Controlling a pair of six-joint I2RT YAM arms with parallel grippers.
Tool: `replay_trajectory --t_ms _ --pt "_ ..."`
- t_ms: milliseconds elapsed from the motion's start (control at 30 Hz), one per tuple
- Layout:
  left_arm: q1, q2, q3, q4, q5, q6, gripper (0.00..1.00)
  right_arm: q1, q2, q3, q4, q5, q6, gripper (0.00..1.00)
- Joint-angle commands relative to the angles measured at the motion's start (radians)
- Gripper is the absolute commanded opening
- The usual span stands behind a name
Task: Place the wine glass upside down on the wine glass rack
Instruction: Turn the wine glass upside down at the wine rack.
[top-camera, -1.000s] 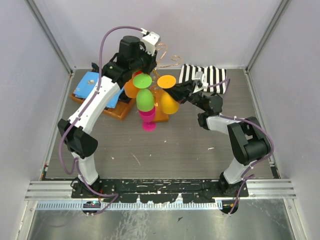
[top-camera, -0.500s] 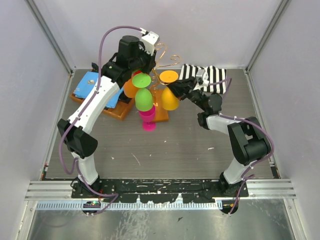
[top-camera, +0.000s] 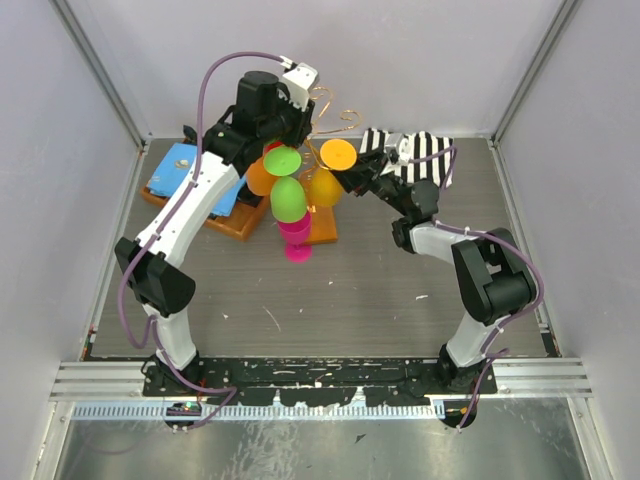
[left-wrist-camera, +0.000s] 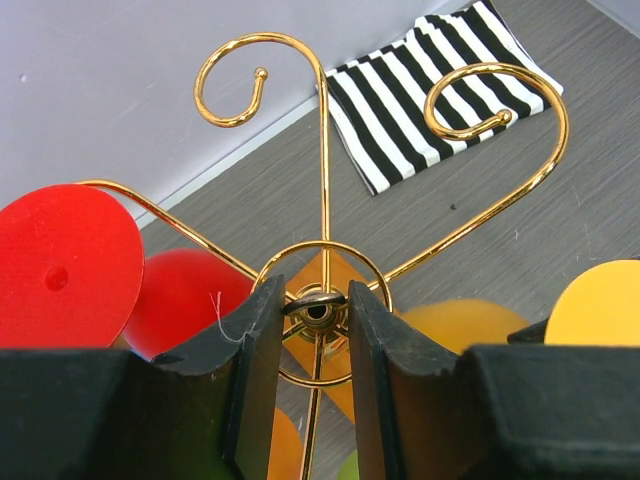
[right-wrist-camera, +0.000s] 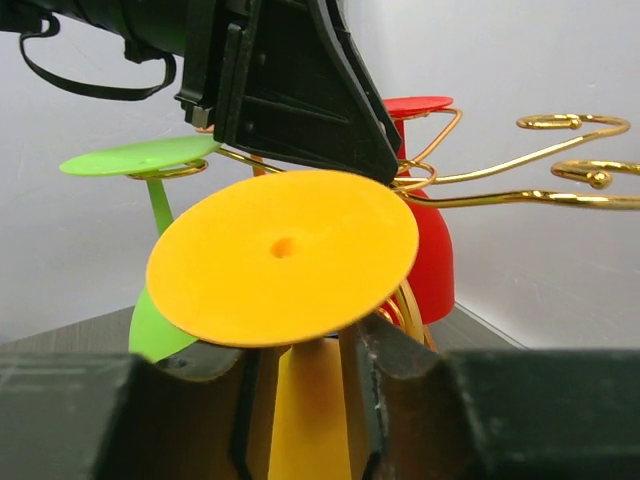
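The yellow wine glass (top-camera: 325, 188) is upside down, foot up, at the right side of the wine glass rack (top-camera: 322, 228), a gold wire stand on an orange-brown base. In the right wrist view its round foot (right-wrist-camera: 285, 255) fills the middle. My right gripper (right-wrist-camera: 305, 340) is open round the stem just under the foot, with a thin gap on the left side. My left gripper (left-wrist-camera: 315, 290) is above the rack (left-wrist-camera: 323, 150), open round the small knob at the top of its centre post.
Green (top-camera: 288, 198), orange (top-camera: 260, 178) and red (left-wrist-camera: 65, 265) glasses hang upside down round the same rack; a pink one stands upright on the table. A black-and-white striped cloth (top-camera: 425, 155) lies at the back right. A wooden tray with a blue cloth (top-camera: 185, 170) sits at the back left.
The yellow glass has moved left and back, in against the rack, with the right gripper following. The right jaws have loosened off the stem. The left arm has stayed in place.
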Motion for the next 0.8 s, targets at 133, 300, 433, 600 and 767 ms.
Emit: replay_trajectory --t_ms 133,300,433,600,767 --pt "0.002 -0.026 -0.015 0.016 0.016 0.002 0.39 0.003 -0.094 -0.033 -0.061 0.063 -0.098 0.48" --pt "0.002 -0.029 -0.012 0.011 0.017 0.0 0.5 0.002 -0.143 -0.083 -0.077 0.081 -0.124 0.52" --pt "0.002 -0.029 0.026 -0.011 0.062 -0.009 0.56 -0.007 -0.209 -0.147 -0.084 0.101 -0.13 0.6" --pt "0.003 -0.031 0.079 -0.024 0.067 -0.018 0.66 -0.011 -0.305 -0.215 -0.149 0.114 -0.131 0.63" --pt "0.003 -0.053 0.102 -0.021 0.101 -0.036 0.79 -0.009 -0.421 -0.311 -0.242 0.144 -0.136 0.65"
